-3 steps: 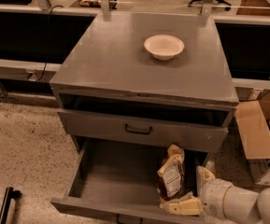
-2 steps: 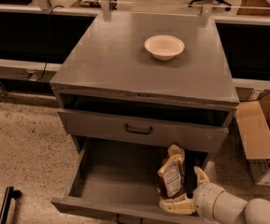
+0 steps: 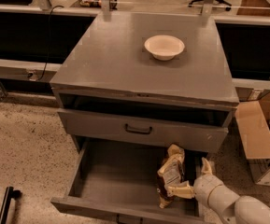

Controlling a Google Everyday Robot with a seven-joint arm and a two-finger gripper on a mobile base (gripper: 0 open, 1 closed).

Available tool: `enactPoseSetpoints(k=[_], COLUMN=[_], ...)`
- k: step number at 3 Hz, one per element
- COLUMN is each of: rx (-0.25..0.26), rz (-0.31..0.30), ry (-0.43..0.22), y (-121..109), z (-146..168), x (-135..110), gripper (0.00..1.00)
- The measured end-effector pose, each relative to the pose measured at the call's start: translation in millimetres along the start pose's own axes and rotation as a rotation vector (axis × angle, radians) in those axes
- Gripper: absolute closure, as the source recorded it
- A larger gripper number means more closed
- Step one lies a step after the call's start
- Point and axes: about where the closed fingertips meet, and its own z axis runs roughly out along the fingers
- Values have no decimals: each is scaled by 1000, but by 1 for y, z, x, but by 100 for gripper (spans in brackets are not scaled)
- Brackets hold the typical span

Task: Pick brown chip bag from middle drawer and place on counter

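Down low, beneath the near right corner of the tabletop (image 3: 106,64): the hand (image 3: 189,178), pale and jointed, set inside the middle drawer (image 3: 111,181) at its right side. Spread apart, pinching nothing. One finger pointing up toward the drawer front above, the other stretched leftward against the lower end of the brown chip bag (image 3: 171,171), seemingly touching it, though hard to say for sure from this angle.

Inside the drawer, toward its right side: that bag, lying lengthwise from front to back, tan ends showing, white label facing up. Drawer itself pulled well out past the tabletop's near edge, tray open to view.

Just above it, a shut drawer front with a black handle (image 3: 138,129), and over that a dark open slot directly under the tabletop's near edge.

Up on the tabletop, near the middle, a little to the right: a white bowl (image 3: 164,47), upright.

Beyond the right edge, down on the floor: an open cardboard box (image 3: 258,134). Beyond the left edge: speckled floor (image 3: 22,143).
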Motion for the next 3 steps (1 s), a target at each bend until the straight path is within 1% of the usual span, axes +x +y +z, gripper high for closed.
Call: enactPoseSetpoints(k=[1,2,3], rx=[26,-23,-76], rz=[48,63,48], ry=[6,-6,-50], y=[-14,-2,16], z=[28,61,70], x=[24,27,13], gripper=[17,42,64])
